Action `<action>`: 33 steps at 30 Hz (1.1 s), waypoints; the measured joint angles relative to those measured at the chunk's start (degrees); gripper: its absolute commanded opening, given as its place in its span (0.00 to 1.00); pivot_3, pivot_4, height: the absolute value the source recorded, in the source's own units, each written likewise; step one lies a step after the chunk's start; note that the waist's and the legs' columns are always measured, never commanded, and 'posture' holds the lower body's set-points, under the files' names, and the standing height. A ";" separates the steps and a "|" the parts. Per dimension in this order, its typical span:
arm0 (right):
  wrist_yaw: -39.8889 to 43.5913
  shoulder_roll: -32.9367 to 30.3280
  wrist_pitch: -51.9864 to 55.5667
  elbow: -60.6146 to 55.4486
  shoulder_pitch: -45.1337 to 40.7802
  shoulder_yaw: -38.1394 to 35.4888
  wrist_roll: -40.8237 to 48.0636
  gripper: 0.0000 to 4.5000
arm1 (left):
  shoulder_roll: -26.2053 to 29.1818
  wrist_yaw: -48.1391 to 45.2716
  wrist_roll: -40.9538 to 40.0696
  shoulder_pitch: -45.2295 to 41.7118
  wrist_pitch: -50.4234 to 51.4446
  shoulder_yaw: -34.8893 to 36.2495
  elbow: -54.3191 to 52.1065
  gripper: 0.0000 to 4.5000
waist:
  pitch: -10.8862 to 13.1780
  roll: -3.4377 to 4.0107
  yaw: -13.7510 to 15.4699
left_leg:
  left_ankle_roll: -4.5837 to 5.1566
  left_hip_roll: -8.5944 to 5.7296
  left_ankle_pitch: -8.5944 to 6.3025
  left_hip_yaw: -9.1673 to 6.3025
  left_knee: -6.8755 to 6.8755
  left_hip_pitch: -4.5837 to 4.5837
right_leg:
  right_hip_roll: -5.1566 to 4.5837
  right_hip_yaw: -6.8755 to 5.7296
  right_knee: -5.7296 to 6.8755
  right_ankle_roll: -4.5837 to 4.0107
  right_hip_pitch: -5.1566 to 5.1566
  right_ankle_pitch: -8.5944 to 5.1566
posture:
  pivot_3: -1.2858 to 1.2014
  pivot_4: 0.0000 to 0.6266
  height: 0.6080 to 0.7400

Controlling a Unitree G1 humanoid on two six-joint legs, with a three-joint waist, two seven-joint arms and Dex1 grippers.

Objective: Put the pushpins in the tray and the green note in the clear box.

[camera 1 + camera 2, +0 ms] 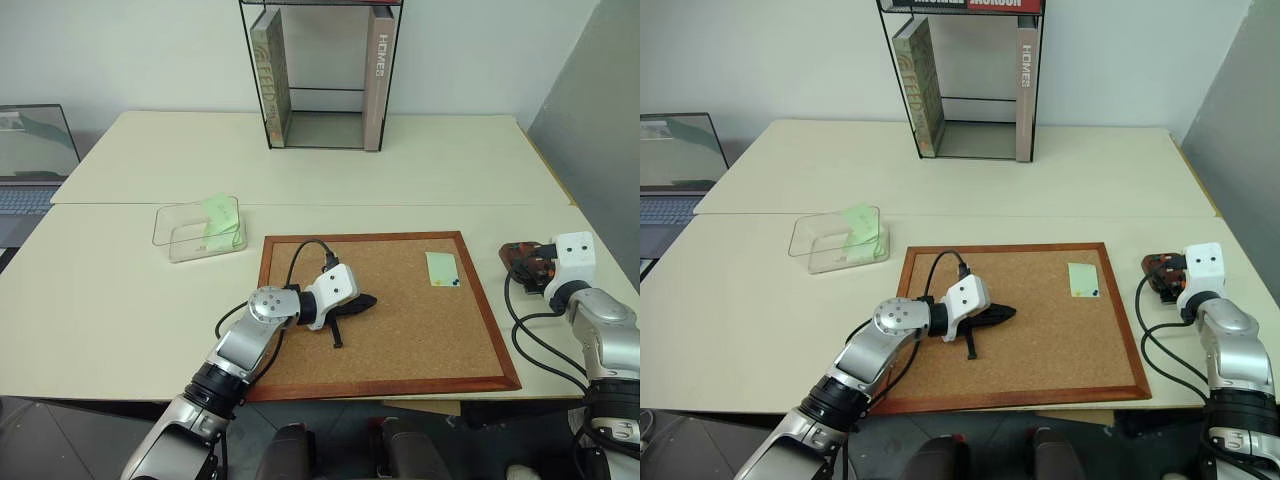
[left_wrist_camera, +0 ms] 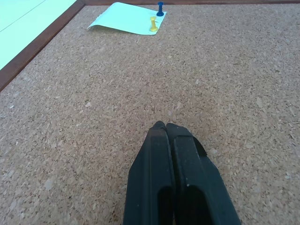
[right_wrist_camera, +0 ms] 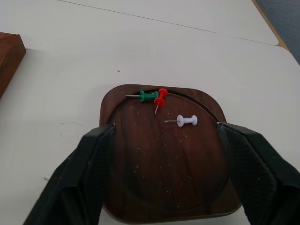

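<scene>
Cream table (image 1: pixel 130 300) carries a wood-framed cork board (image 1: pixel 400 330) at its near edge. Left gripper (image 1: pixel 362 301), fingers pressed together, rests on the cork mid-board. A clear box (image 1: pixel 185 240) beyond the board's far left corner holds a green note (image 1: pixel 220 215); another pale note (image 1: pixel 443 269), pinned by blue (image 2: pixel 160 8) and yellow pushpins (image 2: pixel 153 24), sits near the board's far right corner. Right gripper (image 3: pixel 159 173) hangs spread over the reddish-brown tray (image 3: pixel 140 154) beside the board's right edge; green (image 3: pixel 149 96), red (image 3: pixel 161 97) and white pushpins (image 3: pixel 186 121) lie in the tray.

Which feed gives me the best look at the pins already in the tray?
The right wrist view: the tray sits between the open right gripper, with green, red and white pushpins lying in it. In the eye views, the right gripper mostly hides the tray.
</scene>
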 measured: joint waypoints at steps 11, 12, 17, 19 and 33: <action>13.15 3.18 -0.51 -15.11 8.62 0.44 12.65 0.99 | 0.12 -0.18 0.04 0.04 -0.22 -0.17 -0.04 0.00 | -0.01 0.00 0.10 | 0.00 0.03 0.00 -0.05 -0.01 -0.02 | 0.03 -0.03 -0.03 0.01 0.02 0.00 | 0.52 0.24 1.00; 13.89 3.41 0.19 -16.30 9.55 1.02 13.49 0.99 | 0.14 -0.17 0.05 0.04 -0.21 -0.17 0.00 0.00 | -0.01 0.01 0.10 | 0.00 0.03 0.00 -0.05 -0.01 -0.01 | 0.03 -0.03 -0.03 0.00 0.02 0.00 | 0.52 0.24 1.00; 15.69 3.19 1.28 -19.72 11.04 4.05 13.85 0.99 | 0.13 -0.36 0.10 0.02 -0.20 -0.16 0.10 0.00 | -0.02 0.00 0.11 | 0.00 0.03 0.00 -0.09 0.00 0.02 | 0.03 -0.08 -0.01 0.02 0.02 0.00 | 0.52 0.24 1.00; 15.86 3.18 1.27 -19.93 11.61 5.51 13.38 0.99 | 0.13 -0.47 0.10 0.00 -0.21 -0.16 0.09 0.00 | -0.02 0.01 0.12 | 0.00 0.03 0.00 -0.09 -0.01 0.01 | 0.04 -0.08 -0.02 0.01 0.02 0.00 | 0.52 0.24 1.00; 15.19 3.31 -0.46 -17.95 11.62 8.69 8.92 0.53 | 0.13 -0.49 0.10 -0.03 -0.20 -0.16 0.09 0.00 | -0.01 0.00 0.13 | 0.00 0.02 0.00 -0.08 0.00 0.01 | 0.04 -0.07 -0.03 0.01 0.02 0.00 | 0.52 0.24 1.00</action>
